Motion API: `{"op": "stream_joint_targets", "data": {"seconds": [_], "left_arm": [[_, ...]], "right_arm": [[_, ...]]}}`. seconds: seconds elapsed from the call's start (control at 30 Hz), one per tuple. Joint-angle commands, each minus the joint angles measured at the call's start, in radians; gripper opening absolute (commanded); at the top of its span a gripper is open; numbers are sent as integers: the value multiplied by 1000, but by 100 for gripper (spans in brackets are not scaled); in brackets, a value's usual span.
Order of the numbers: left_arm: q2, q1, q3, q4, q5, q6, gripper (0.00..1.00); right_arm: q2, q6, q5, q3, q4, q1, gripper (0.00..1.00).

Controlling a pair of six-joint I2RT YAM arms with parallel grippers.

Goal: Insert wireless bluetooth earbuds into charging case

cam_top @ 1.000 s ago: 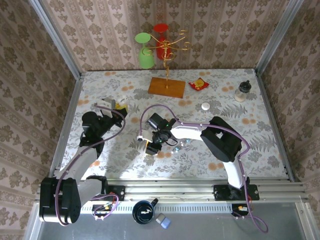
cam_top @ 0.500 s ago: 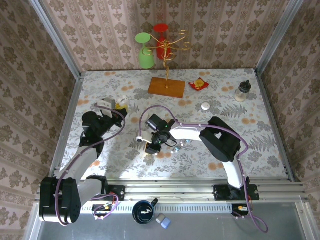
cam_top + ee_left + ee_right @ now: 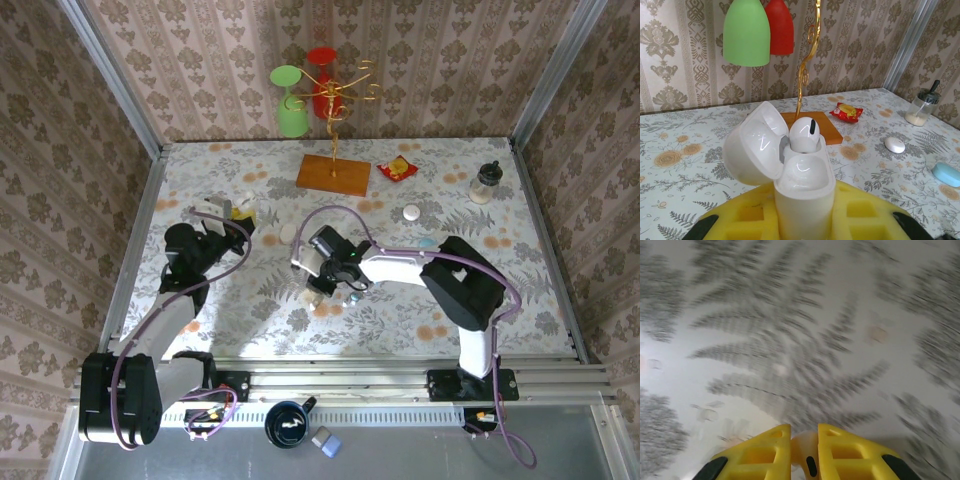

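Jaws of the right gripper [image 3: 318, 292] stood apart one second ago and are now together; this is the change. In the top view this gripper has also shifted a little to the right. It sits on the near side of the wooden base [image 3: 334, 175], well apart from it and low over the counter [image 3: 520, 290]. What it holds is too small to tell from above. The left gripper [image 3: 238, 213] has not moved; it waits to the near left of the wooden base, with the white charging case [image 3: 243, 207] at its tip.

In the left wrist view, the left jaws are clamped on the charging case [image 3: 805, 175], which stands upright between the yellow fingers [image 3: 860, 210]. Its lid [image 3: 750, 150] is swung open to the left. One earbud [image 3: 805, 134] already sits in the far socket, white and glossy with a dark oval mark. No other earbud stands out of the near side. The wooden base shows just behind the case.

In the right wrist view, the right jaws are clamped on a second earbud [image 3: 802, 452], a small white rounded piece with a dark spot. The counter pattern below is blurred, so I judge that the arm is in motion. The pick is not done yet; it remains to grasp this earbud properly, carry it to the open case and seat it.
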Motion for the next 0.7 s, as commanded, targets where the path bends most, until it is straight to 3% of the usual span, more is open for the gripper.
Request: {"op": "stream_joint_targets", "data": {"seconds": [0.0, 0.13, 0.23, 0.67], "left_arm": [[6, 6, -10, 48, 4, 13, 0], [7, 7, -10, 53, 5, 15, 0], [13, 7, -7, 56, 6, 17, 0], [9, 7, -2, 49, 13, 18, 0]], "right_arm": [[-69, 85, 190, -52, 57, -27, 17], [-88, 112, 383, -87, 39, -30, 17], [-73, 103, 445, -102, 31, -30, 17], [-80, 124, 332, -109, 16, 10, 31]]}}
